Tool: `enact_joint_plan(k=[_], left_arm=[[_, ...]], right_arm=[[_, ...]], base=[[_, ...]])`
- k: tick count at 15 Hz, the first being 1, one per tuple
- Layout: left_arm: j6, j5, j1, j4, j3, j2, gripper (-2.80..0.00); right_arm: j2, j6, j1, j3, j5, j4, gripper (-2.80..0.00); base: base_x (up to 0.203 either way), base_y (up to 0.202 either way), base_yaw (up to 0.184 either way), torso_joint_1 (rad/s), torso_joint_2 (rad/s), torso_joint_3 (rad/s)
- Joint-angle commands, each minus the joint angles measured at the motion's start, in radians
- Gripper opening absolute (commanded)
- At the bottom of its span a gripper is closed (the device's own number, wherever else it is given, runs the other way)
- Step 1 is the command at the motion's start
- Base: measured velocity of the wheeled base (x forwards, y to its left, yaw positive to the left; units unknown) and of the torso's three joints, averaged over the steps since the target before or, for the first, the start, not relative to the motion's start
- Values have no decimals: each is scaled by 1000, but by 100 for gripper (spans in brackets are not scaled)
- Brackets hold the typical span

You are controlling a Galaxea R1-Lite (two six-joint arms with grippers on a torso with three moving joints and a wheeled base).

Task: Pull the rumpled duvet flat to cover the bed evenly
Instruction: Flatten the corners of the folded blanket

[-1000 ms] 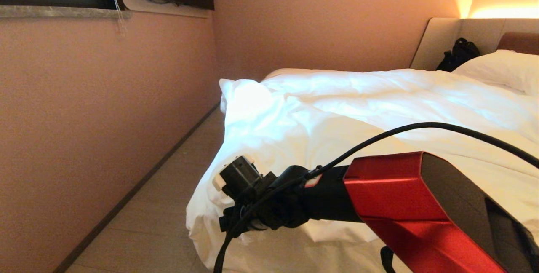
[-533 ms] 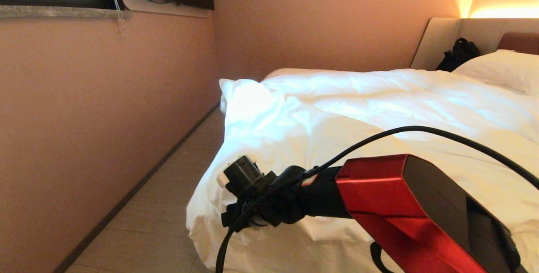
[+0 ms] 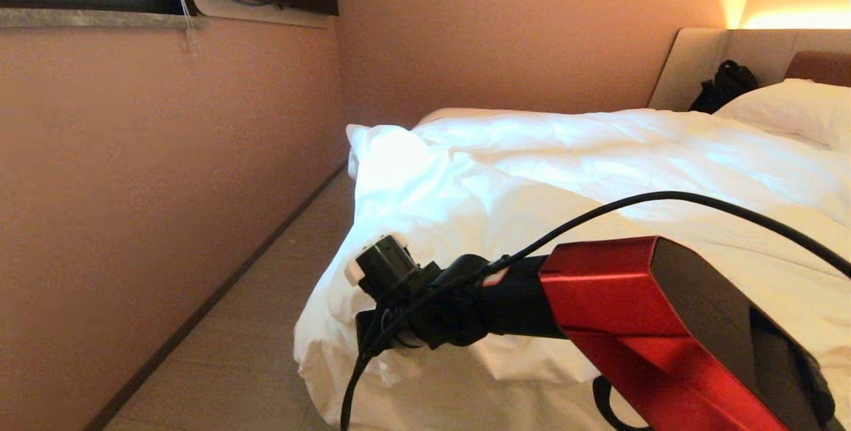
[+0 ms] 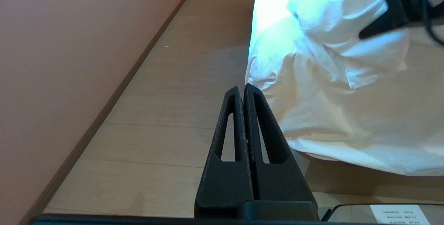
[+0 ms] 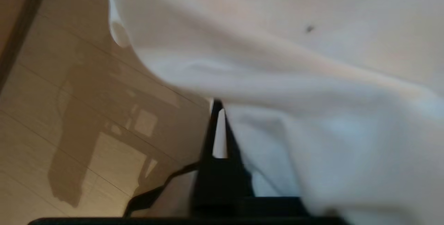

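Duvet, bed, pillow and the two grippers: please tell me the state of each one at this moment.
duvet: rumpled, its corner hanging over the bed edge.
bed: covered unevenly.
pillow: lying at the headboard.
right gripper: shut on the duvet corner.
left gripper: shut, empty, above the floor.

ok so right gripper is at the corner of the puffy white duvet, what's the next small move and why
Probably a short pull of the puffy white duvet corner outward, off the bed's end. The right gripper looks shut with cloth bunched against it, and the corner hangs rumpled. The left gripper is shut over the floor.
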Motion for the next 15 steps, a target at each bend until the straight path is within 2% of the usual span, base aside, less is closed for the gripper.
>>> enact_joint_plan(k=[1, 7, 8, 11, 15], left_arm=[[0, 0, 0, 1, 0, 1, -280], [0, 0, 0, 1, 0, 1, -280], [0, 0, 0, 1, 0, 1, -280], [0, 0, 0, 1, 0, 1, -280], [0, 0, 0, 1, 0, 1, -280]], right_arm=[[-33, 7, 2, 0, 0, 4, -280], [-235, 59, -5, 0, 68, 2, -280], [-267, 64, -29, 0, 71, 0, -280], [-345, 65, -167, 0, 73, -18, -280], [-350, 72, -327, 1, 75, -25, -280]], base=[[0, 0, 0, 0, 0, 0], [0, 0, 0, 0, 0, 0], [0, 0, 0, 0, 0, 0], [0, 0, 0, 0, 0, 0], [0, 0, 0, 0, 0, 0]])
